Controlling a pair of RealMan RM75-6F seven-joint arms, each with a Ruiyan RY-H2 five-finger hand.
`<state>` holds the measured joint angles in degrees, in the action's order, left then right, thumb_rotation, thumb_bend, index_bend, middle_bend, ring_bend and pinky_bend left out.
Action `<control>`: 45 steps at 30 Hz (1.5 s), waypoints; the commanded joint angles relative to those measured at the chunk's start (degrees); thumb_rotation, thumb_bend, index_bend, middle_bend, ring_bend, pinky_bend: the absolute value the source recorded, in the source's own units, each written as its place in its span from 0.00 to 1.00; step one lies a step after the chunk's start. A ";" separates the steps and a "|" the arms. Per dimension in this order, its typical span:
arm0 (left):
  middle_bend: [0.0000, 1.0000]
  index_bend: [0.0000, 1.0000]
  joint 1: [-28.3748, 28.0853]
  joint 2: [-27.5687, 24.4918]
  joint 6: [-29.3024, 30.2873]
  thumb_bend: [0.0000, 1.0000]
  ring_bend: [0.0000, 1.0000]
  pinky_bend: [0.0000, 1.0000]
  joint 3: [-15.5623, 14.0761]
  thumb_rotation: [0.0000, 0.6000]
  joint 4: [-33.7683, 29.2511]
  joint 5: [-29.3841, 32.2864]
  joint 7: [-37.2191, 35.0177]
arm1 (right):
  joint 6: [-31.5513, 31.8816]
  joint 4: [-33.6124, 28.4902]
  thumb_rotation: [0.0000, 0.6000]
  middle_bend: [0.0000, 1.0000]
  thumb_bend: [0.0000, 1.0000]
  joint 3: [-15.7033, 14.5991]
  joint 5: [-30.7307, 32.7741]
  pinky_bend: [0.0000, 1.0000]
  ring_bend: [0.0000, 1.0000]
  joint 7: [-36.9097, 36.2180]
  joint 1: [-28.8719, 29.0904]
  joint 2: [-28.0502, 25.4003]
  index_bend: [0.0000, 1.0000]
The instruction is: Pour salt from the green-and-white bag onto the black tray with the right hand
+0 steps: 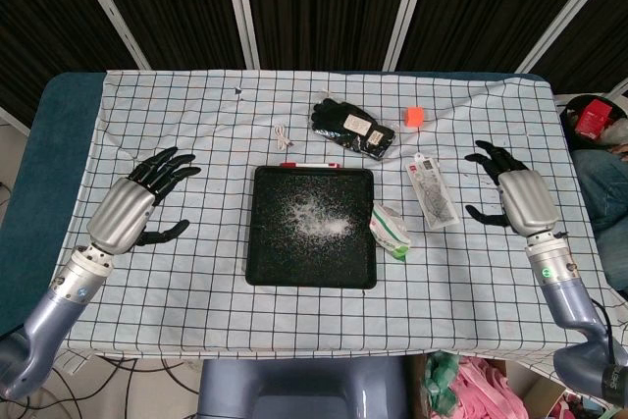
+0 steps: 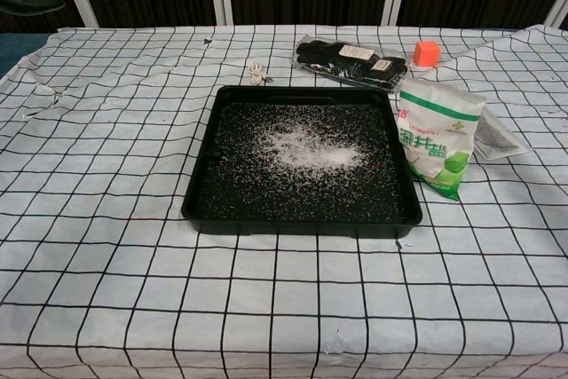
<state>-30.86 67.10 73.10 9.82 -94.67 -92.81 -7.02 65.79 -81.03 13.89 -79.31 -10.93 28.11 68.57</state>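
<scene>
The black tray [image 1: 261, 242] [image 2: 202, 197] lies mid-table with white salt scattered across its floor, thickest near the middle. The green-and-white salt bag [image 1: 390, 229] [image 2: 435, 138] rests on the cloth just right of the tray, touching no hand. My right hand [image 1: 512, 193] hovers open at the table's right side, fingers spread, well apart from the bag. At the left side my left hand [image 1: 142, 197] is open too, fingers spread, holding nothing. Only part of my left hand appears in the chest view.
Black gloves in a clear pack [image 1: 353, 128] [image 2: 351, 60] lie behind the tray, with an orange cube [image 1: 414, 116] [image 2: 427, 51] beside them. A clear packet [image 1: 433, 190] [image 2: 493, 137] lies right of the bag. A small white cord [image 1: 283, 134] [image 2: 257, 70] sits at the back.
</scene>
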 commanded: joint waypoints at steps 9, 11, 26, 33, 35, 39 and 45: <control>0.12 0.18 0.66 -0.58 1.27 0.25 0.00 0.16 -1.05 1.00 -1.55 -0.29 1.83 | -0.18 -0.65 1.00 0.09 0.17 -0.69 -0.27 0.28 0.12 0.19 0.47 0.30 0.21; 0.12 0.18 0.70 -1.02 1.27 0.25 0.00 0.16 -0.96 1.00 -1.76 0.07 1.94 | -0.26 -0.87 1.00 0.09 0.17 -0.63 -0.23 0.28 0.12 0.48 0.66 0.08 0.21; 0.13 0.18 2.92 -3.23 6.08 0.25 0.00 0.17 -1.67 1.00 0.16 -1.70 0.68 | -2.40 -3.20 1.00 0.09 0.17 -1.61 1.00 0.28 0.12 2.55 1.34 -0.79 0.21; 0.13 0.18 9.45 -6.96 9.89 0.25 0.00 0.15 -5.61 1.00 -1.04 -0.81 9.62 | -4.99 -8.37 1.00 0.09 0.16 -3.41 3.31 0.28 0.12 1.15 -0.60 -5.16 0.21; 0.13 0.18 12.28 -7.72 11.72 0.25 0.00 0.14 -7.06 1.00 -2.26 0.21 10.38 | -5.94 -11.25 1.00 0.09 0.15 -4.23 3.77 0.28 0.12 -2.85 -1.88 -6.94 0.21; 0.13 0.18 19.19 -7.68 18.01 0.25 0.00 0.13 -11.04 1.00 -0.85 -0.51 6.90 | -7.19 -15.04 1.00 0.08 0.11 -8.38 2.37 0.28 0.12 -9.77 -5.64 -9.33 0.21; 0.13 0.18 23.77 -5.98 21.25 0.25 0.00 0.10 -13.24 1.00 4.37 -0.74 1.35 | -3.55 -16.04 1.00 0.07 0.08 -10.26 3.53 0.28 0.11 -10.14 -9.62 -5.71 0.21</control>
<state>-8.30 60.52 93.36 -2.33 -91.94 -93.62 -4.08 60.64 -96.07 5.35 -76.27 -20.46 20.67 61.20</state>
